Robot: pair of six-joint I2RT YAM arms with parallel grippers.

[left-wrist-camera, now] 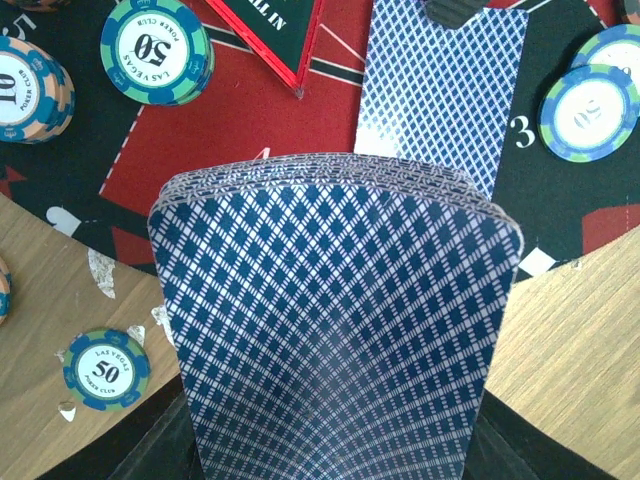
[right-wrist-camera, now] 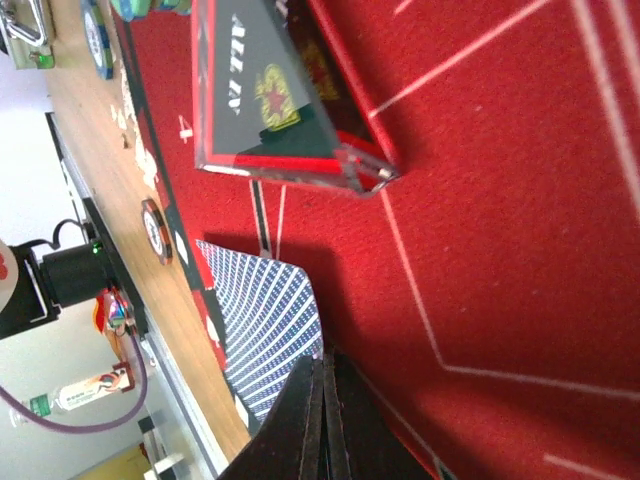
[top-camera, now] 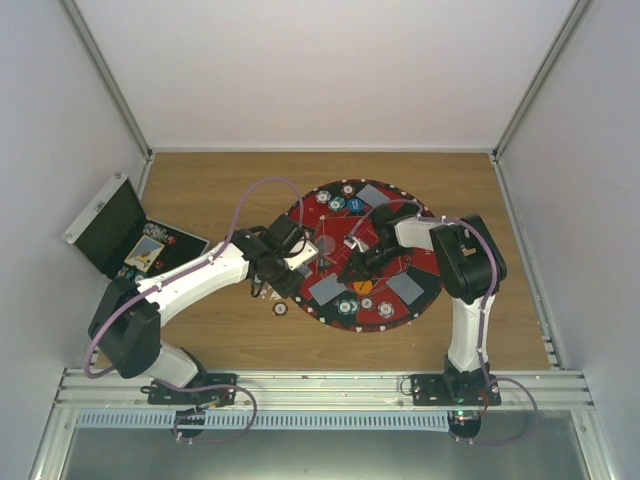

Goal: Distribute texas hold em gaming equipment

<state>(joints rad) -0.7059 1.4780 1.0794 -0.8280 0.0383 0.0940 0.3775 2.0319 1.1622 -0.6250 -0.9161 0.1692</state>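
- Left gripper [top-camera: 288,258] pinches a deck of blue-backed cards [left-wrist-camera: 335,320] over the numbered mat's [left-wrist-camera: 250,150] left edge.
- Right gripper [right-wrist-camera: 322,375]: fingers pressed together, tips at the edge of a single card [right-wrist-camera: 265,320] lying face down on the mat.
- 50 chip [left-wrist-camera: 105,370] lies on the wooden table [left-wrist-camera: 560,330], just beside the mat.

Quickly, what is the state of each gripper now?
Left gripper: part open, holding the deck of cards.
Right gripper: closed, tips at a single card; whether it grips it cannot be told.
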